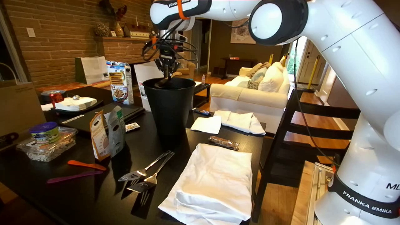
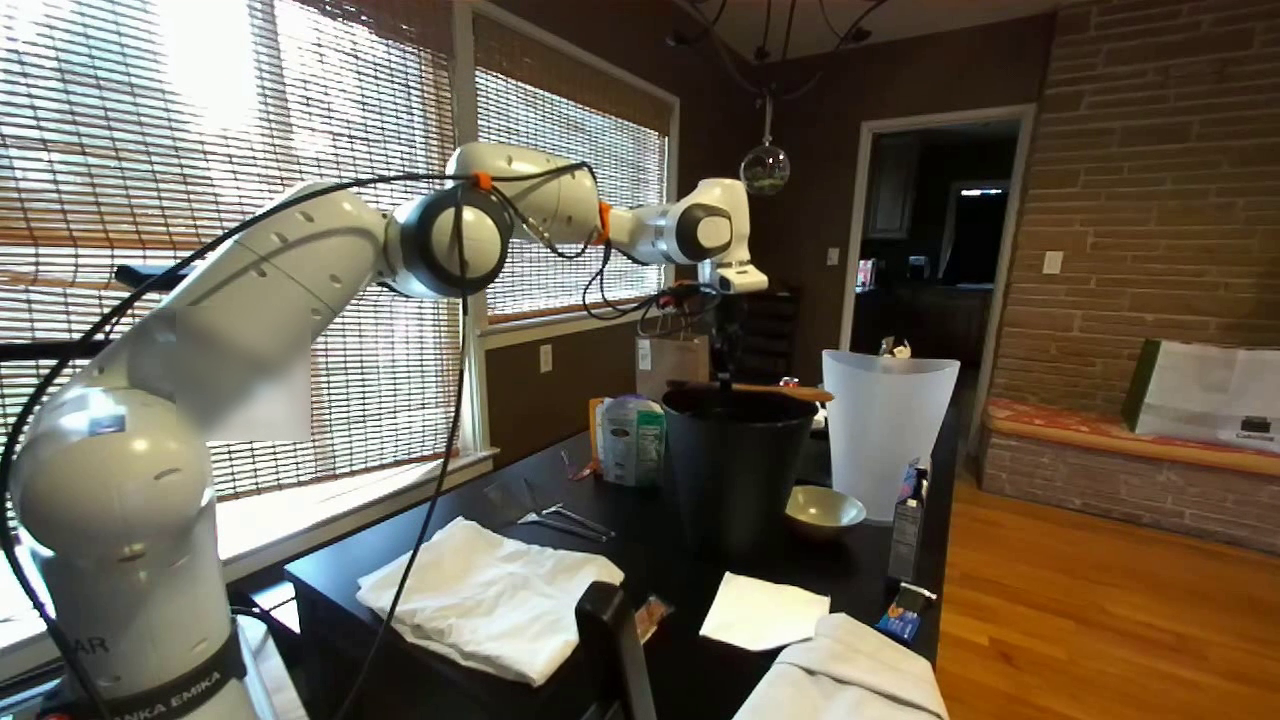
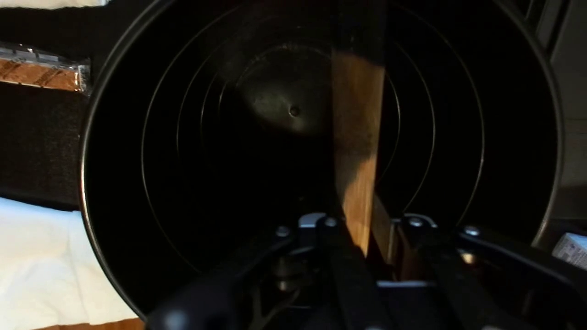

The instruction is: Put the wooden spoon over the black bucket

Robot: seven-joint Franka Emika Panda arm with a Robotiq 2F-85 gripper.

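The black bucket stands upright on the dark table in both exterior views (image 1: pixel 168 109) (image 2: pixel 738 480). Its round inside fills most of the wrist view, with the rim (image 3: pixel 84 174) at left. The wooden spoon (image 3: pixel 357 114) runs across the bucket's opening in the wrist view. It lies roughly level at rim height in an exterior view (image 2: pixel 795 392), one end reaching past the rim. I cannot tell whether it touches the rim. My gripper (image 3: pixel 369 224) points down over the opening in both exterior views (image 1: pixel 167 75) (image 2: pixel 724 378). Its fingers are shut on the spoon; the contact is partly in shadow.
Near the bucket stand a carton (image 1: pixel 120 82), two pouches (image 1: pixel 101 136), a translucent bin (image 2: pixel 885 440) and a bowl (image 2: pixel 823 510). Metal utensils (image 1: pixel 150 172), a wrapped bar (image 1: pixel 223 142) and white cloths (image 1: pixel 215 175) lie on the table.
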